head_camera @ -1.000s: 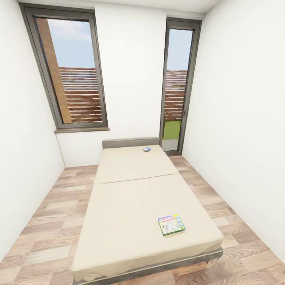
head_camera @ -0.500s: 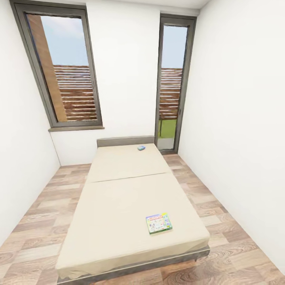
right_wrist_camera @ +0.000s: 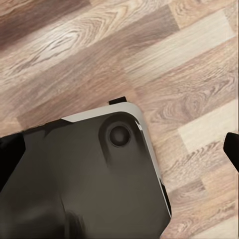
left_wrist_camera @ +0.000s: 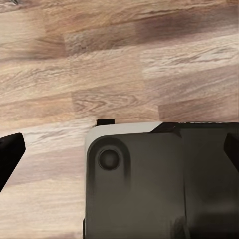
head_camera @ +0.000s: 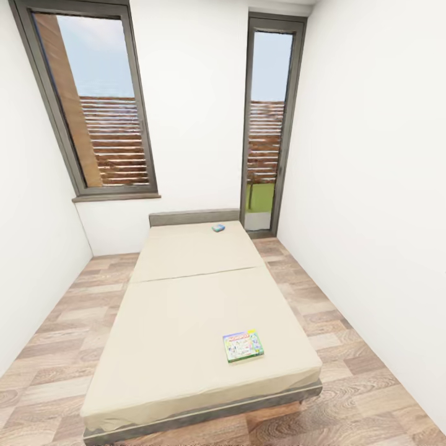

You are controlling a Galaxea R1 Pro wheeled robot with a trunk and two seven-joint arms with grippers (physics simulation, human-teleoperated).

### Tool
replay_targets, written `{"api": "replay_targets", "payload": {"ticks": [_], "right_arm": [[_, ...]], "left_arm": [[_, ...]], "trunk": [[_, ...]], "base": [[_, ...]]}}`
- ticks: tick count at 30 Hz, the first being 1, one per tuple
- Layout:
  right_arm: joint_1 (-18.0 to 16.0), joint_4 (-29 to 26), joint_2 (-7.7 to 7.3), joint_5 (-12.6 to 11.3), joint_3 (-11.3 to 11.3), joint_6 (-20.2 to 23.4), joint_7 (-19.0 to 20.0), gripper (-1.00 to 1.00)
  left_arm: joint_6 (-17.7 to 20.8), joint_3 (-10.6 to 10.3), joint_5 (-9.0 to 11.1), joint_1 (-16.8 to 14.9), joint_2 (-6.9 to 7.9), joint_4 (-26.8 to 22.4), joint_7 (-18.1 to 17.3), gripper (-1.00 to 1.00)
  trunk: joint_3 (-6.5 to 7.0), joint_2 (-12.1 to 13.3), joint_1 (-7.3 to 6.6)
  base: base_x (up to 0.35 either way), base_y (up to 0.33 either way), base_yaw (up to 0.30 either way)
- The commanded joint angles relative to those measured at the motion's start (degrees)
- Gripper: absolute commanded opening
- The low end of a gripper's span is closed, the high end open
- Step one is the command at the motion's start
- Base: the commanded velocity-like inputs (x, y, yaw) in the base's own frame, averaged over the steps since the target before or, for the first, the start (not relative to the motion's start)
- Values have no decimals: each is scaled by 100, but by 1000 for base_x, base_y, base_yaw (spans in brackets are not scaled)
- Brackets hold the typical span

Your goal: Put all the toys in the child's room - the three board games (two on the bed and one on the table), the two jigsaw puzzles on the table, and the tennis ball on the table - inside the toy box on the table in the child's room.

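1. Green-edged board game (head_camera: 243, 346) lies flat at lower centre-right, near the foot of the bed (head_camera: 186, 310).
2. Blue board game (head_camera: 218, 227) rests by the grey headboard (head_camera: 193, 217), mid-frame.
3. Both wrist views look down at wood plank floor (left_wrist_camera: 119, 59); whether either gripper is released or clenched cannot be told.

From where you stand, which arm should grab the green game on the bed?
Right, probably: the green game lies right of the bed's middle, near its foot, on that arm's side. Both wrist views face the floor.
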Motion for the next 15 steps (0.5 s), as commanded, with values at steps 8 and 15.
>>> {"api": "replay_targets", "payload": {"ticks": [8, 15], "right_arm": [[-1, -9, 3, -37, 0, -41, -1, 100], [-1, -12, 14, -25, 7, -73, -1, 100]], "left_arm": [[-18, -220, 6, -4, 4, 12, 4, 100], [-19, -335, 12, -4, 4, 15, 5, 100]], "trunk": [[-88, -13, 3], [-127, -13, 3]], "base": [[0, -250, 0], [0, -298, 0]]}}
